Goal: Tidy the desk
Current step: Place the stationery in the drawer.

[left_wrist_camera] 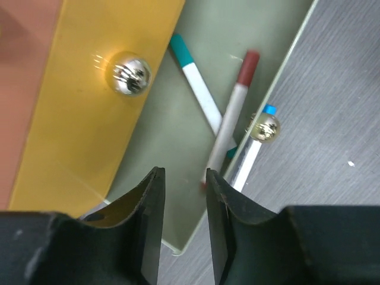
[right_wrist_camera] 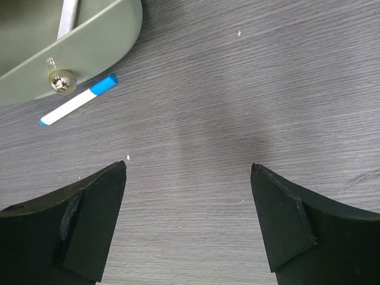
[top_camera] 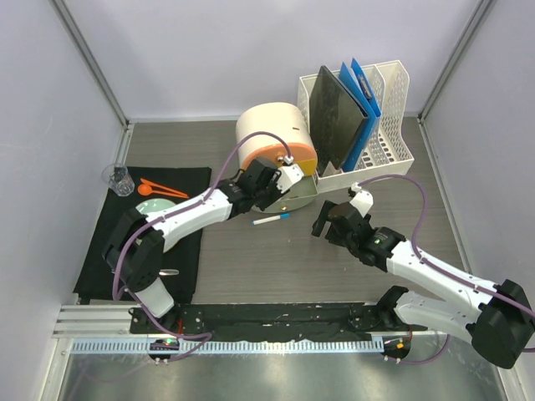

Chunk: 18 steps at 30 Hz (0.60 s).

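One pen (right_wrist_camera: pixel 78 101) on desk just in front of tray (right_wrist_camera: pixel 89 53).

Three pens lying: teal-capped white pen (left_wrist_camera: pixel 199 89), red-capped grey pen (left_wrist_camera: pixel 231 116), blue-capped white pen (right_wrist_camera: pixel 78 100). One white mesh file rack (top_camera: pixel 394 92) holding two folders: black folder (top_camera: pixel 333 117), blue folder (top_camera: pixel 364 83). One dark wood-grain desk (top_camera: pixel 276 267) bearing everything.

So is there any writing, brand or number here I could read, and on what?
None can be read.
Blue-capped marker, teal-capped marker and red-capped marker: no print shows.
Folders and white file rack: any label is too small to tell.
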Each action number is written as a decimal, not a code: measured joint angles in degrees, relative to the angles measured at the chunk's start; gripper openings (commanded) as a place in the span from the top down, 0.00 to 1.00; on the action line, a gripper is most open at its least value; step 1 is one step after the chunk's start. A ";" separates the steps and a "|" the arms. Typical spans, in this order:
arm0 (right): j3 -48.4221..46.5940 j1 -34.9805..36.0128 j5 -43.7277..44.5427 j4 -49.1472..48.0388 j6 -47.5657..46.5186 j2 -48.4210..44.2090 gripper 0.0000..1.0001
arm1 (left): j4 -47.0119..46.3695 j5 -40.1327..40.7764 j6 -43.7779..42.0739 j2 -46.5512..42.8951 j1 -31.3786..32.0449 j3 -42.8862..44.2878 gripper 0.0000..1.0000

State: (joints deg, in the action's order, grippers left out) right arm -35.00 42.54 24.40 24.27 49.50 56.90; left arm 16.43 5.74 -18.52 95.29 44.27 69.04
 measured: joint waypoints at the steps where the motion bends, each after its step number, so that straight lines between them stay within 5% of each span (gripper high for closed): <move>1: 0.00 0.00 0.00 0.00 0.00 0.00 0.09 | -0.04 0.37 0.17 0.00 0.00 0.17 0.59; 10: 0.00 0.00 -0.02 0.04 0.04 0.00 0.09 | 0.00 3.13 3.19 -1.86 0.00 0.13 0.55; 18: 0.42 0.00 -0.07 -0.28 0.02 -0.02 0.08 | -1.14 3.74 9.64 -15.58 0.00 -4.50 0.39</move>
State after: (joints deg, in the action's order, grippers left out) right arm -34.59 42.54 24.34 23.99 49.52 56.88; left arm 15.29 9.47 -8.88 79.70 44.27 64.53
